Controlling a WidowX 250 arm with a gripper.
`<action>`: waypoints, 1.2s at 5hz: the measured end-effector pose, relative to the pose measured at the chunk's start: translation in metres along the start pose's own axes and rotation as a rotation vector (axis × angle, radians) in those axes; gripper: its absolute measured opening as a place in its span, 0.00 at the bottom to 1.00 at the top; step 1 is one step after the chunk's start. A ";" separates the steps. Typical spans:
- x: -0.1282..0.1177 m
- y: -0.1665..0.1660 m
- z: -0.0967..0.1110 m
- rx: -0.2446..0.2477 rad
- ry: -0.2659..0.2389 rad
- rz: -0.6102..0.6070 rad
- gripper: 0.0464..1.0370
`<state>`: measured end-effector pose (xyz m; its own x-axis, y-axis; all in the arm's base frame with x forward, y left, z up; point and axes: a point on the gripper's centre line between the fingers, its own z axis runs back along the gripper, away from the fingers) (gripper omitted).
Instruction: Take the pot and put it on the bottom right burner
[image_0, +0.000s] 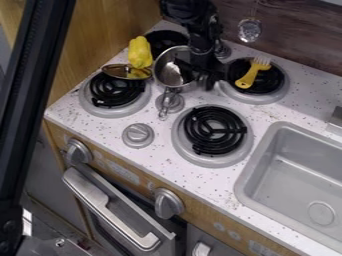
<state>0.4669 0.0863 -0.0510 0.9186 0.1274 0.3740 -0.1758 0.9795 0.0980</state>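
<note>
**Silver pot (170, 74) up back, bottom right burner (215, 129) nearer the front**

The pot is round, shiny metal, with its top open so some of its inside shows. Its long, thin handle (167, 98) points toward the front. The pot is farther back than the burner and to its left – I can't tell if it is lifted. The bottom right burner has black, curly rings – they lie flat inside a round gray rim.

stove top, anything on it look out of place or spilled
Two things look odd: a yellow-handled utensil lies on the back right burner, where cookware would normally go, and a shiny dish overlaps the front left burner, with a yellow toy vegetable at its far edge. No obvious spill.
</note>
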 end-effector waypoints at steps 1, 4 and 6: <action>-0.007 0.004 0.000 0.004 0.003 -0.005 0.33; -0.025 0.003 0.061 -0.018 -0.093 -0.163 0.03; -0.106 -0.008 0.105 -0.050 -0.072 -0.296 0.03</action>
<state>0.3337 0.0487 0.0055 0.8996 -0.1744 0.4003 0.1152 0.9791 0.1678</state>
